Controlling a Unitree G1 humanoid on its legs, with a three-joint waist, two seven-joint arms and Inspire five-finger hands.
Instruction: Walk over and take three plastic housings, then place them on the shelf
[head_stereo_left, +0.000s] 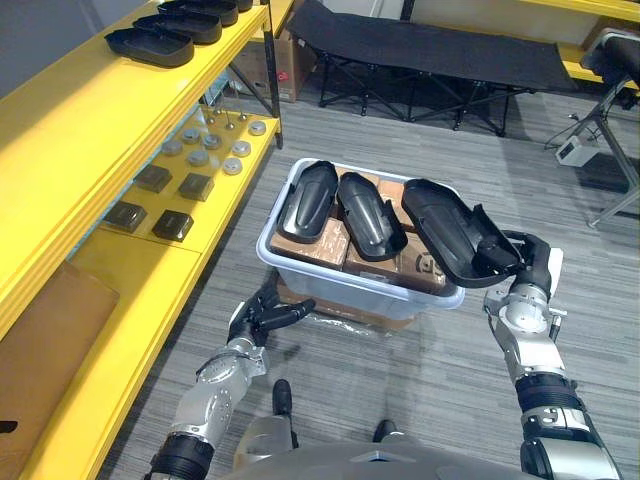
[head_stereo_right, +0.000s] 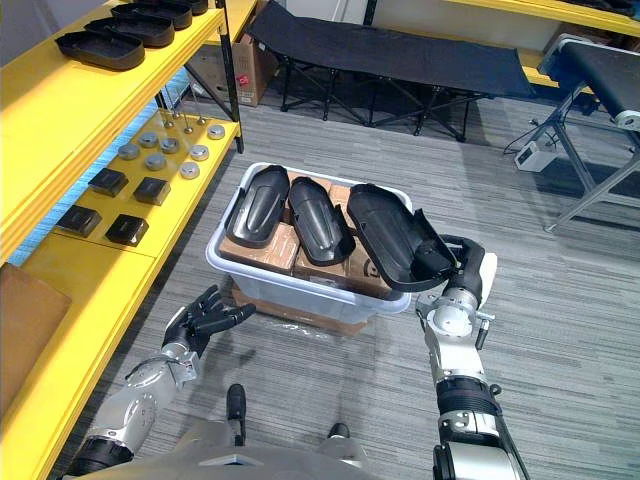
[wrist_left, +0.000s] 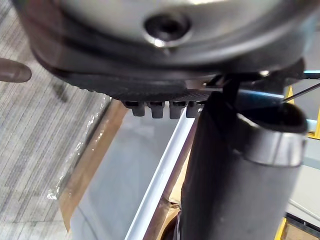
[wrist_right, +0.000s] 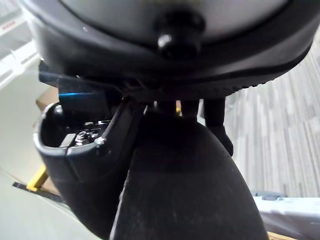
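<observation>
Three black plastic housings lie on cardboard inside a white bin (head_stereo_left: 330, 276) on the floor: a left one (head_stereo_left: 310, 200), a middle one (head_stereo_left: 368, 215) and a right one (head_stereo_left: 440, 228). My right hand (head_stereo_left: 515, 262) is shut on the near end of the right housing (head_stereo_right: 390, 238), which sticks out over the bin's right front corner; the right wrist view shows its smooth dark surface against the hand. My left hand (head_stereo_left: 262, 315) hangs open and holds nothing, low by the bin's left front corner, whose rim (wrist_left: 160, 175) is close ahead in its wrist view.
A yellow shelf (head_stereo_left: 120, 110) runs along the left; several housings (head_stereo_left: 150, 45) lie on its top level, with metal discs and dark square parts (head_stereo_left: 190, 165) below. A black folding cot (head_stereo_left: 430, 45) stands behind the bin. Metal frame legs (head_stereo_left: 620, 150) stand at the right.
</observation>
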